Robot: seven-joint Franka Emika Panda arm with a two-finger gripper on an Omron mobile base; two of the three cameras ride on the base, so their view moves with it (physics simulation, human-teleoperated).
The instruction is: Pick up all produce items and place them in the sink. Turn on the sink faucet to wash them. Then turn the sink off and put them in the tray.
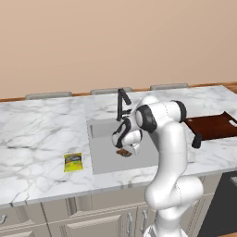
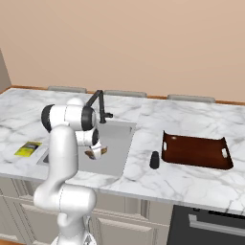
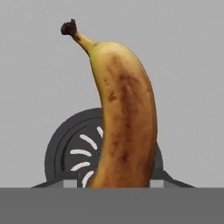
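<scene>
The arm bends down from the middle of the left base view, its gripper (image 1: 125, 149) lowered inside the grey sink (image 1: 102, 162) set into the marble counter (image 1: 37, 134). Directly under the hand lies the banana (image 1: 123, 152), a small brown shape on the basin floor near the centre of the frame. In the right base view the gripper (image 2: 97, 152) sits at centre left, with the banana (image 2: 91, 153) against its tips; whether the jaws are pinching the fruit or just straddling it cannot be told at this size.

The hand view shows the banana (image 3: 124, 118) close up, running from the lower centre up to its dark stem at upper left, lying across the round dark drain (image 3: 65, 153) on the sink floor (image 3: 188, 87).

The black faucet (image 1: 122, 102) rises behind the basin. A yellow snack packet (image 1: 73, 162) lies on the counter left of the sink. At the right edge sits the reddish-brown tray (image 1: 210, 126), with a small dark object, possibly a shaker (image 2: 154, 160), between it and the sink.
</scene>
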